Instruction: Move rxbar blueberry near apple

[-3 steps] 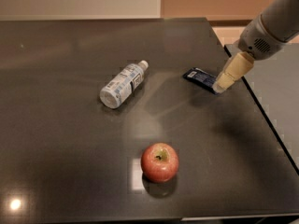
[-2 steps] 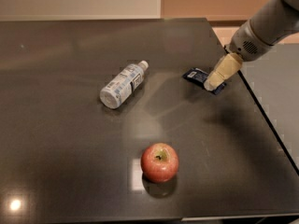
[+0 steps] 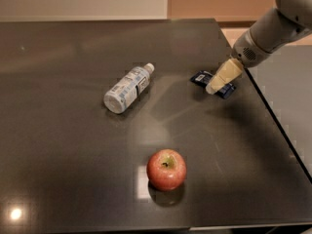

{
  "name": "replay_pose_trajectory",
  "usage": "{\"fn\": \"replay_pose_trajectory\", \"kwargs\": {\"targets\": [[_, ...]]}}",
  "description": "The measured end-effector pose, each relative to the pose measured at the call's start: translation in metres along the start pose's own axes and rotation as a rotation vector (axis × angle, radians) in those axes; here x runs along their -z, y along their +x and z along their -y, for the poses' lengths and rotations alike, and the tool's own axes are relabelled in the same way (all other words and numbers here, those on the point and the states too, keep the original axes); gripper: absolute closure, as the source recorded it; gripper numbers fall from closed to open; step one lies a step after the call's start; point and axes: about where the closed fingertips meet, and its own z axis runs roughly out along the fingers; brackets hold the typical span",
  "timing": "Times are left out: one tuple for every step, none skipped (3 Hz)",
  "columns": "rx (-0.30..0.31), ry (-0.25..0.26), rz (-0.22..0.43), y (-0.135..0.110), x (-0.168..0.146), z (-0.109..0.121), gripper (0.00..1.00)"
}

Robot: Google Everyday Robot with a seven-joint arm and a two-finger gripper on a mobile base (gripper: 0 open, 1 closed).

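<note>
Camera view gives me one dark table, and on it I count three things: one rxbar blueberry, one apple and one clear plastic bottle. I see also one arm with one gripper.

The rxbar blueberry lies flat near the right edge of the table, in the far half. Its dark-blue wrapper shows on both sides of the gripper, one part at the left and one corner at the lower right; the middle is covered. The apple stands in the near part of the table, a bit right of the middle, with the stem dimple up and a yellowish patch around it. It is well apart from the rxbar blueberry. The bottle lies on its side, left of the rxbar blueberry, with the white cap pointing to the far right; it touches neither of the other two.

The arm comes in from the upper right corner and slopes down to the left. Its grey wrist ends in the cream-coloured gripper, which points down and left, directly over the middle of the rxbar blueberry. The gripper is not clamped on the bar, but I cannot tell if it is apart or together
</note>
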Motion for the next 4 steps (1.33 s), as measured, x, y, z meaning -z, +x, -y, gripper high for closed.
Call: {"fn": "replay_pose_trajectory", "kwargs": {"targets": [[-0.006,0.003,-0.011,0.0,-0.012,0.003,0.0],[-0.008,0.004,-0.032,0.004,-0.024,0.003,0.0],[-0.003,0.009,-0.052,0.008,-0.031,0.003,0.16],[0.01,0.024,-0.076,0.011,-0.033,0.003,0.39]]}}
